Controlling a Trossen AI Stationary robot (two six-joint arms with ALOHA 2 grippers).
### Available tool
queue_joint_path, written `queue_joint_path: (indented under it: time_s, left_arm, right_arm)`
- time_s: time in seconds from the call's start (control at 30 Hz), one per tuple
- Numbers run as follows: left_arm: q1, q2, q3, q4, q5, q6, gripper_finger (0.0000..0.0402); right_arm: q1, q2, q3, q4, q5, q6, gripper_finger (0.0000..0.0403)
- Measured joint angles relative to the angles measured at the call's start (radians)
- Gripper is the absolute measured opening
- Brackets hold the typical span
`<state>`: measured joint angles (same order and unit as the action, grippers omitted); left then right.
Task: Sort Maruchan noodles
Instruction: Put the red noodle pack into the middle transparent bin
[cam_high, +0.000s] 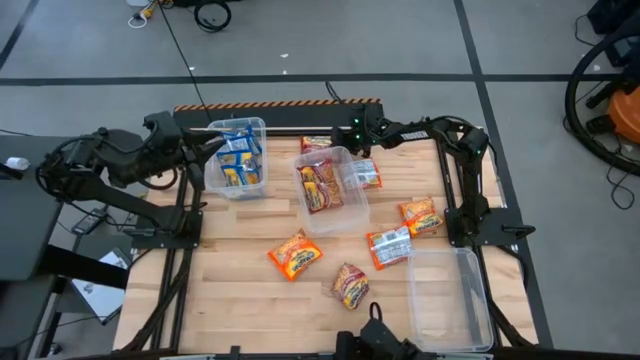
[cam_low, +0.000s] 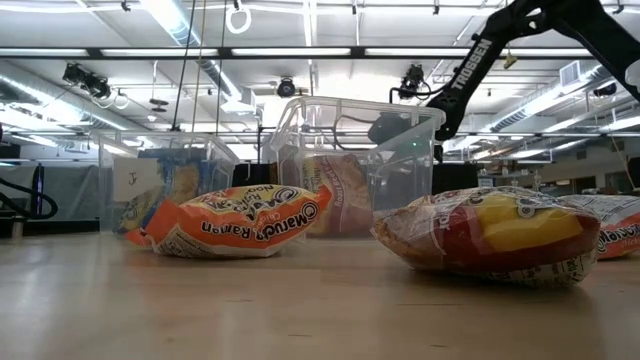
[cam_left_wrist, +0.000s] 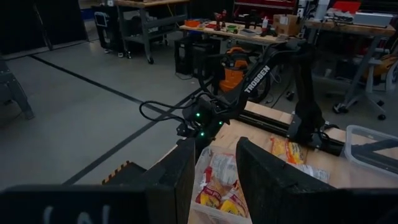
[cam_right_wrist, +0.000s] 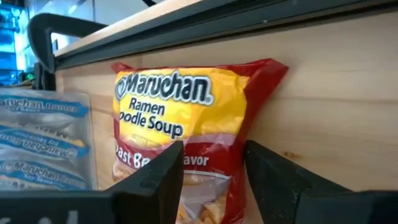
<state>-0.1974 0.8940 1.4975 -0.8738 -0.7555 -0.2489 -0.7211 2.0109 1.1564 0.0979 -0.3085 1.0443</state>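
My right gripper (cam_high: 340, 133) (cam_right_wrist: 213, 165) is open at the table's far edge. Its fingers straddle the lower right edge of a red-and-yellow Maruchan packet (cam_right_wrist: 186, 124) (cam_high: 316, 144) lying flat on the wood. My left gripper (cam_high: 213, 140) (cam_left_wrist: 216, 165) is open, holds nothing, and hovers over the far left corner of the bin of blue packets (cam_high: 237, 160). The middle bin (cam_high: 352, 205) holds red-and-yellow packets (cam_left_wrist: 214, 193). Loose on the table lie orange packets (cam_high: 295, 255) (cam_high: 421, 215), a red one (cam_high: 350, 285) and orange-and-white ones (cam_high: 390, 245). My right gripper comes at the red-and-yellow packet's lower half (cam_right_wrist: 208, 180) from above, one finger over it and the other just past its right edge. I cannot tell whether the fingertips touch the packet. The packet lies flat on the table.
An empty clear bin (cam_high: 450, 290) sits at the near right corner. A black rail with hazard tape (cam_high: 280, 105) runs along the far edge, just beyond the red packet. In the low view an orange packet (cam_low: 235, 222) and a red one (cam_low: 490, 235) lie nearest.
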Motion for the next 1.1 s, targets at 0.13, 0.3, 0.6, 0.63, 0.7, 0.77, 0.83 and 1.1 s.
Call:
queue_joint_path:
  time_s: [0.13,0.3,0.6,0.63,0.7,0.77,0.83,1.1]
  left_arm:
    - [0.0,0.0,0.0,0.003,0.0,0.003,0.0123]
    - [0.0,0.0,0.0,0.01,-0.009,0.013,0.0123]
    - [-0.001,-0.005,0.038,0.053,0.001,0.005,0.0123]
    - [-0.001,-0.006,0.054,0.055,0.008,0.006,0.0123]
    - [-0.001,-0.007,0.084,0.055,0.014,0.007,0.0123]
    - [-0.001,-0.007,0.111,0.052,0.015,0.008,0.0123]
    - [-0.001,-0.007,0.136,0.037,0.016,0.009,0.0123]
    - [-0.001,-0.013,0.165,0.03,0.049,0.01,0.0123]
  right_arm:
    - [0.008,0.0,0.0,-0.001,-0.004,-0.044,0.019]
    - [0.008,-0.001,0.0,-0.052,0.023,-0.052,0.0181]
    - [0.017,-0.002,0.0,-0.039,0.098,-0.069,0.0086]
    - [0.019,-0.002,0.0,-0.034,0.104,-0.071,0.0071]
    - [0.019,-0.002,0.0,-0.027,0.108,-0.071,0.004]
    - [0.019,-0.002,0.0,-0.025,0.11,-0.078,0.0012]
    - [0.019,-0.002,0.0,-0.011,0.115,-0.102,0.0009]
    - [0.021,-0.114,-0.001,0.058,0.212,-0.264,0.0006]
